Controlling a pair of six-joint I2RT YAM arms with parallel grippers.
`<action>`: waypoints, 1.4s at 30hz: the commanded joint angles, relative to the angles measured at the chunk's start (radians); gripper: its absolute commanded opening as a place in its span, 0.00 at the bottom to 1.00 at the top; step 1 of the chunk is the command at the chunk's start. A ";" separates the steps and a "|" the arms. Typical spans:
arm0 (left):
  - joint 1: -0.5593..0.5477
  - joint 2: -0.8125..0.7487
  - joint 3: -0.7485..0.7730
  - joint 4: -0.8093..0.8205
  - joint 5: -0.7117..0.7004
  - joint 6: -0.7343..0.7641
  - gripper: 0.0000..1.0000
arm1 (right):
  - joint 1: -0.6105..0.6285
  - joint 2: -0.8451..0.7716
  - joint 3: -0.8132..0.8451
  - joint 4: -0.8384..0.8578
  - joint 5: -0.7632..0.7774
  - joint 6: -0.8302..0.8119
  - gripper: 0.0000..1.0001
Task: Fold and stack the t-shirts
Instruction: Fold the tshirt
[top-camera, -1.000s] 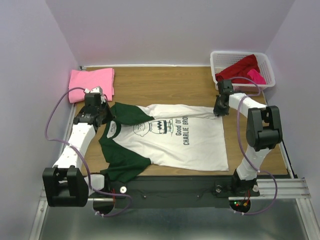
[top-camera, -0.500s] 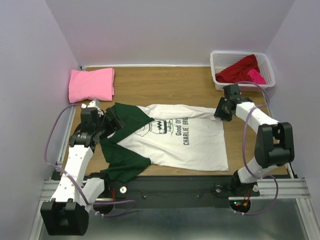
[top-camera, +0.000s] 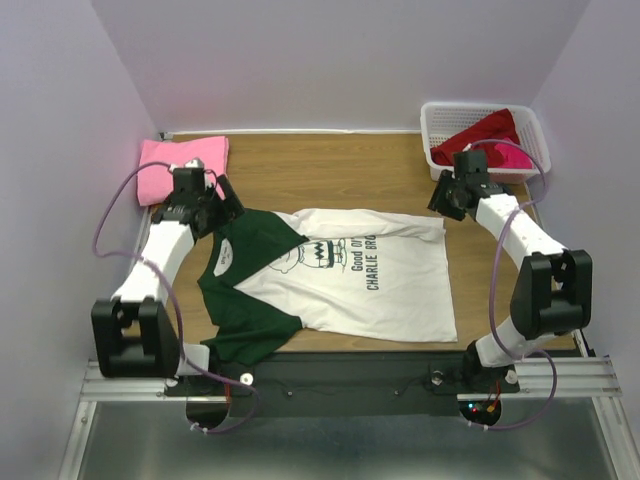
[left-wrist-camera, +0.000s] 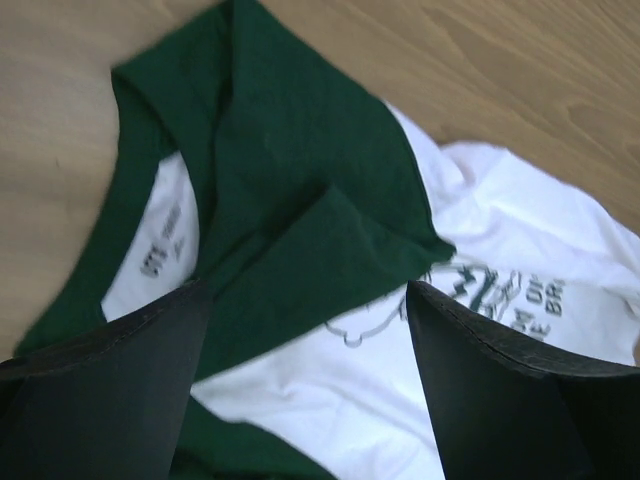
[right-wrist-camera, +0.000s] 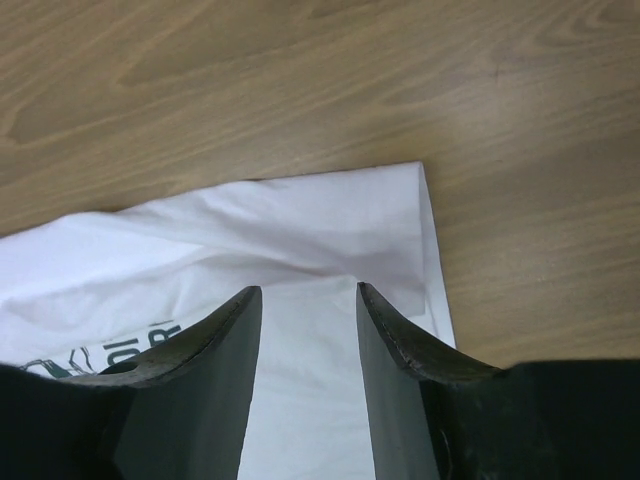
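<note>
Wooden table (top-camera: 340, 170): Charlie Brown tee (top-camera: 370, 290), pink tee (top-camera: 160, 160), basket (top-camera: 436, 125).

The printed t-shirt (top-camera: 340, 280) is soft matt cloth, lightly creased. Under it the table (top-camera: 330, 175) is smooth wood grain with a faint sheen. Left of the shirt, the pink t-shirt (top-camera: 155, 160) is the same dull cloth; right of it, the basket (top-camera: 470, 104) is white plastic lattice — slightly glossy — around a red t-shirt (top-camera: 485, 135). Nearer than the shirt, the rail (top-camera: 565, 375) is bare metal. The left gripper (left-wrist-camera: 308, 290) and right gripper (right-wrist-camera: 308, 290) have matt black fingers.
</note>
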 joint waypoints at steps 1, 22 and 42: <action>0.004 0.172 0.122 0.041 -0.103 0.067 0.91 | -0.005 0.061 0.061 0.044 -0.030 -0.021 0.48; -0.019 0.595 0.300 0.079 -0.121 0.058 0.47 | -0.006 0.131 0.026 0.053 -0.020 -0.066 0.48; -0.031 0.436 0.231 0.045 -0.167 0.040 0.00 | -0.005 0.103 0.009 0.056 0.033 -0.075 0.48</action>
